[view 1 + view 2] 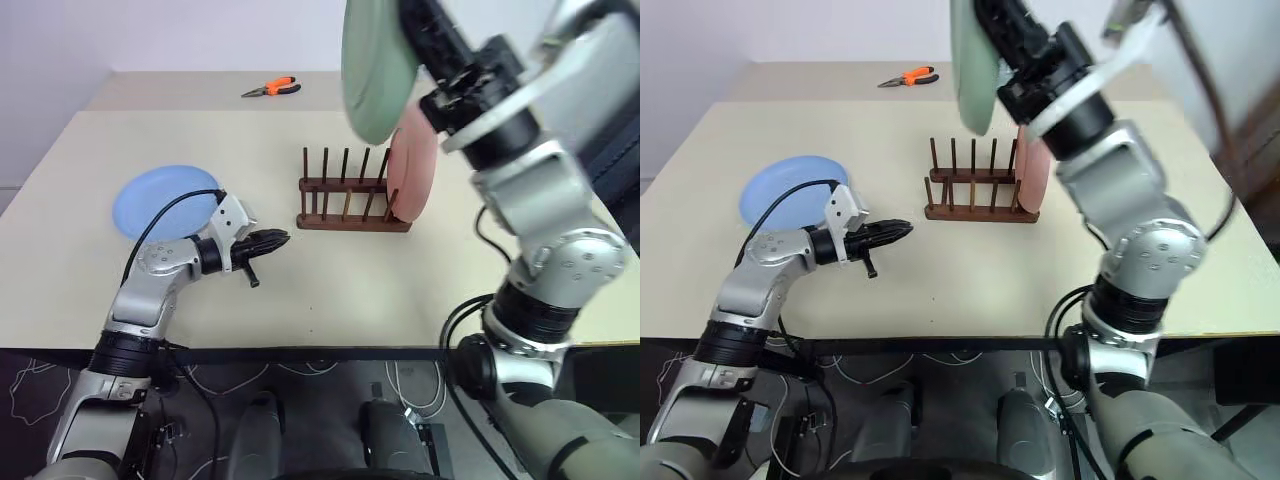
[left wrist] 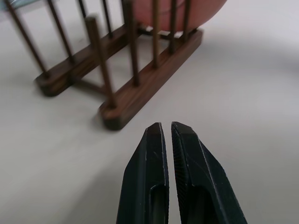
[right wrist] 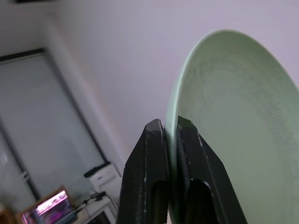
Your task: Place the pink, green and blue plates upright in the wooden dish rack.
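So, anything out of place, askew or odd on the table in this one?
Only the orange-handled pliers at the table's far edge, which don't belong with the dishes. The pink plate stands upright in the wooden dish rack, the blue plate lies flat, and the right gripper holds the green plate aloft.

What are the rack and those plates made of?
The rack looks like dark stained wood; grain lines show along its rails. The green plate has a dull, faintly speckled surface without glare, as do the pink plate and blue plate: perhaps matte plastic or ceramic.
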{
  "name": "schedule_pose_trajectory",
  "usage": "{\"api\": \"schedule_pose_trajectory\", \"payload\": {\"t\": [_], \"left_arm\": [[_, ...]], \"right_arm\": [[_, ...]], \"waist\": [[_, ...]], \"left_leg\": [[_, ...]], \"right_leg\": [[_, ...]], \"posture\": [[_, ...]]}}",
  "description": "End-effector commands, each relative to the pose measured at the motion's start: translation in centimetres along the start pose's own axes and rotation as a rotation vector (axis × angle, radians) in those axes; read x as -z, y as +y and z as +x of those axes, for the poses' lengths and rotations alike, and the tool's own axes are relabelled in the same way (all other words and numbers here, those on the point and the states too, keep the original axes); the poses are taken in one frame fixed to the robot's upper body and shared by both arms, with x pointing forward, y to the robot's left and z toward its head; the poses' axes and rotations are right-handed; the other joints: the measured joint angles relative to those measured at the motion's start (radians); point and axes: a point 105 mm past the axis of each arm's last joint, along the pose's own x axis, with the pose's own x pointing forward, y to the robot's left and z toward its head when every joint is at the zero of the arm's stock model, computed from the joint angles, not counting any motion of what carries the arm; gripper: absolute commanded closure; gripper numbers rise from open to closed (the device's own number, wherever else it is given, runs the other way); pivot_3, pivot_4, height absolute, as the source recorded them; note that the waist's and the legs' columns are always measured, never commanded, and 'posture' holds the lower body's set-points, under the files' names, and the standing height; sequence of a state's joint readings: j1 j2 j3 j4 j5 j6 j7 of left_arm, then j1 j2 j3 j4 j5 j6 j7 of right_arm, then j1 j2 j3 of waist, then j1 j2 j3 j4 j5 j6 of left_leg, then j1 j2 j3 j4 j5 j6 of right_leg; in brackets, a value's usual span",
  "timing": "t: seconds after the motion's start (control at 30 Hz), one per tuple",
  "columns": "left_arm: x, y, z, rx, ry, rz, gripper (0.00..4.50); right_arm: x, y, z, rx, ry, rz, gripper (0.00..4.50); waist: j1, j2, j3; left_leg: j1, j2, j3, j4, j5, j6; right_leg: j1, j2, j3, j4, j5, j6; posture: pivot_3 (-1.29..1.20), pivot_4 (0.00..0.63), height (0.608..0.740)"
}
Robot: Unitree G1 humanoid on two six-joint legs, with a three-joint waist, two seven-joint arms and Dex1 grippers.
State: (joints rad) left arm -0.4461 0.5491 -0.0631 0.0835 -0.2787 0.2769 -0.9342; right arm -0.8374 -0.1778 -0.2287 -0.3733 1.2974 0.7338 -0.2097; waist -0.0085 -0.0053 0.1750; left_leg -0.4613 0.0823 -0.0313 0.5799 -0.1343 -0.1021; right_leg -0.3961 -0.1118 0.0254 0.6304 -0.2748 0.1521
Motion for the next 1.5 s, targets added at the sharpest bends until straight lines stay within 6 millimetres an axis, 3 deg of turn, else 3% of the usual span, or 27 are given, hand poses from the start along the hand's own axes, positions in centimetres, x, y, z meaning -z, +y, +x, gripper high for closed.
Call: {"api": "schedule_pose_trajectory", "payload": {"t": [0.03,0.23,0.5,0.63,0.73,0.9,0.97,1.03,1.13,1.27,1.4,1.5], "left_arm": [[-1.2,0.0,-0.1,-0.005,-0.041,0.038,4.25],[-1.4,-0.3,-0.1,-0.006,-0.051,0.033,4.25],[-1.4,-0.6,0.1,0.002,-0.048,0.030,4.25],[-1.4,-0.8,0.3,0.016,-0.049,0.013,4.25],[-1.4,-1.1,0.2,0.036,-0.050,-0.034,3.36],[-1.4,-1.1,-0.3,0.011,-0.046,-0.044,0.89],[-1.7,0.0,-0.8,-0.061,-0.066,-0.026,0.04],[-2.2,2.0,-1.8,-0.174,-0.102,-0.054,0.01],[-2.0,6.7,-4.4,-0.461,-0.092,-0.061,0.00],[-0.8,11.5,-8.6,-0.801,-0.045,-0.151,0.00],[0.0,14.2,-13.0,-1.071,-0.010,-0.212,0.00],[2.5,15.2,-16.7,-1.256,0.106,-0.297,0.00]], "right_arm": [[0.2,-1.9,0.3,0.091,-0.014,-0.013,4.44],[1.8,-4.8,-0.1,0.203,0.013,0.101,4.44],[3.7,-8.4,0.3,0.325,0.114,0.106,4.44],[3.4,-8.5,1.1,0.315,0.143,-0.002,2.94],[2.5,-8.0,1.6,0.288,0.166,-0.248,1.41],[0.2,-6.0,1.6,0.185,0.135,-0.513,1.39],[-1.2,-5.2,1.2,0.153,0.113,-0.660,1.39],[-2.2,-4.0,0.8,0.080,0.108,-0.779,1.13],[-2.0,-1.7,0.4,-0.077,0.163,-0.983,0.04],[2.1,-0.2,-0.5,-0.290,0.329,-1.150,0.04],[6.4,-0.2,-2.2,-0.418,0.461,-1.145,0.04],[8.4,-1.1,-2.8,-0.426,0.504,-1.128,0.04]], "waist": [[0.002,0.000,0.000],[-0.006,0.000,0.000],[-0.007,0.000,0.000],[-0.005,0.001,0.001],[-0.005,0.001,0.001],[-0.005,0.001,0.001],[-0.004,0.001,0.001],[-0.003,0.001,0.001],[-0.003,0.001,0.001],[-0.012,0.001,0.001],[-0.005,0.000,0.001],[-0.003,-0.001,0.002]], "left_leg": [[0.000,0.000,0.000,0.000,0.000,0.000],[0.000,0.001,0.000,-0.002,0.000,0.000],[0.000,0.002,0.000,-0.002,0.000,0.000],[0.000,0.002,0.000,-0.002,0.000,0.000],[-0.001,0.002,0.000,-0.002,0.000,0.000],[-0.001,0.002,0.000,-0.003,0.000,0.000],[-0.001,0.002,0.000,-0.003,0.000,0.000],[-0.001,0.002,0.000,-0.003,0.000,0.000],[-0.001,0.002,0.000,-0.003,0.000,0.000],[0.000,0.002,0.000,-0.003,0.000,0.000],[-0.001,0.002,0.000,-0.004,0.000,-0.001],[-0.001,0.001,0.000,-0.004,0.001,-0.002]], "right_leg": [[0.000,0.000,0.000,0.000,0.000,0.000],[-0.001,0.001,0.000,0.001,0.001,0.001],[-0.002,0.002,0.000,0.001,0.000,0.001],[-0.002,0.002,0.000,0.001,0.000,0.001],[-0.003,0.002,0.000,0.001,0.000,0.000],[-0.004,0.002,0.000,0.000,0.000,0.000],[-0.004,0.002,0.000,0.000,0.000,0.000],[-0.004,0.002,0.000,0.000,0.000,0.000],[-0.004,0.002,0.000,0.000,0.000,0.000],[-0.005,0.002,0.000,0.000,0.000,0.001],[-0.005,0.002,0.000,0.000,0.001,0.004],[-0.005,0.002,0.000,0.000,0.002,0.004]], "posture": [[0.00,0.150,0.740],[0.00,0.150,0.740],[0.00,0.150,0.740],[0.00,0.150,0.740],[0.00,0.150,0.740],[0.00,0.150,0.740],[0.00,0.150,0.740],[0.00,0.150,0.740],[0.00,0.150,0.740],[0.00,0.150,0.740],[0.00,0.150,0.740],[0.00,0.150,0.740]]}}
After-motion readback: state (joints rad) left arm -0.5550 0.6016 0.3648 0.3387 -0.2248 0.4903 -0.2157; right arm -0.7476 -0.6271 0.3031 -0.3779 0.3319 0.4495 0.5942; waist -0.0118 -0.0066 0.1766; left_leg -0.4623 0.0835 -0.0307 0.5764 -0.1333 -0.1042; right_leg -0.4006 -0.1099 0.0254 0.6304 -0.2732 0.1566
